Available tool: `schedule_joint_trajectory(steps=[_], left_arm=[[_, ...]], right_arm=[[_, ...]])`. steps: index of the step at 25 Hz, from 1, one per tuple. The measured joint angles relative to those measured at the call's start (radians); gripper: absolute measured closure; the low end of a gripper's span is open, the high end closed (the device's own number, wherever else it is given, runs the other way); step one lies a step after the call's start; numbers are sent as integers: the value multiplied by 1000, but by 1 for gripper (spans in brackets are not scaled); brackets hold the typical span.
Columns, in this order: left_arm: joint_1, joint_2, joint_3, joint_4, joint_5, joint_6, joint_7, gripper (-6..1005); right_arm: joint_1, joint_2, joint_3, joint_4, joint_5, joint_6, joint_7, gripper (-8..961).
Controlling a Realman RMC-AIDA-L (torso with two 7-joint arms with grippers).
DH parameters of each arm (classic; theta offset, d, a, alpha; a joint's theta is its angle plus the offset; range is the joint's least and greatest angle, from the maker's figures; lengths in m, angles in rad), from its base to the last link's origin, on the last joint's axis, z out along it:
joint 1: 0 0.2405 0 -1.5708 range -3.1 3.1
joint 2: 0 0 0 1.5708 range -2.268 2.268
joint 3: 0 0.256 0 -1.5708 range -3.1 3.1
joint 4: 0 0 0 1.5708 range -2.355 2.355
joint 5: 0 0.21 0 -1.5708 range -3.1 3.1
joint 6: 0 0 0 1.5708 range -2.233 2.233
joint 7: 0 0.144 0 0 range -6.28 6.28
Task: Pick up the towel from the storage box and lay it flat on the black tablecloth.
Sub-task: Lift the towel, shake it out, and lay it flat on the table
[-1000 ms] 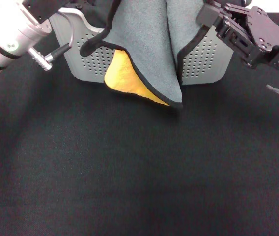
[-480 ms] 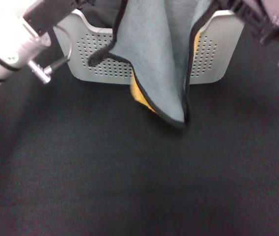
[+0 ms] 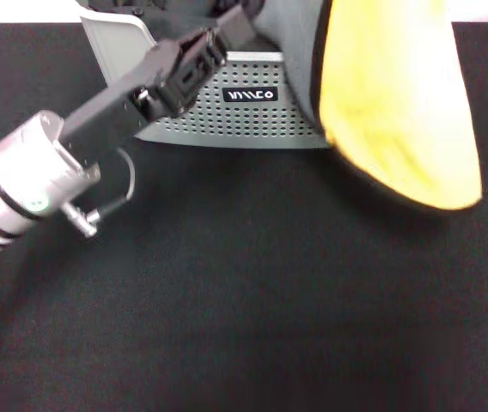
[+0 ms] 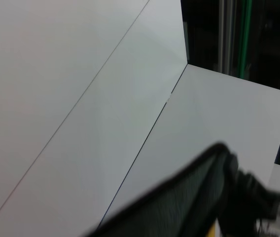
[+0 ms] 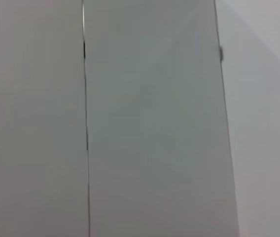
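Black tablecloth: towel hangs before storage box.

Lab-like test bench: black tablecloth, plain white wall panels.

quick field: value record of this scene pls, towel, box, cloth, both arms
towel: lifted above the table, yellow-orange face toward the head camera, lower edge hanging clear of the cloth
storage box: light grey perforated basket at the far edge, logo label facing the camera
black tablecloth: wide matte sheet covering the table, towel not yet laid on it
left arm: reaches diagonally over the box's left part, left end effector near the towel's top; grip hidden
right arm: out of the head view; its wrist view shows only pale panels
task stage: towel out of the box, still airborne
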Motion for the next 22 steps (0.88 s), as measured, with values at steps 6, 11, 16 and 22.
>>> schedule_joint_trajectory(steps=[6, 11, 16, 22], left_arm=[[-2, -3, -5, -96, -1, 11, 120, 997], [16, 0, -11, -100, -37, 11, 155, 997], [54, 6, -12, -91, -83, 21, 165, 993], [81, 9, -9, -89, -90, 48, 178, 977]], right_arm=[[67, -51, 43, -129, -103, 36, 201, 949], [76, -74, 67, -214, -174, 66, 282, 949], [103, -89, 140, -266, -244, 164, 365, 949], [122, -102, 188, -303, -292, 228, 404, 949]])
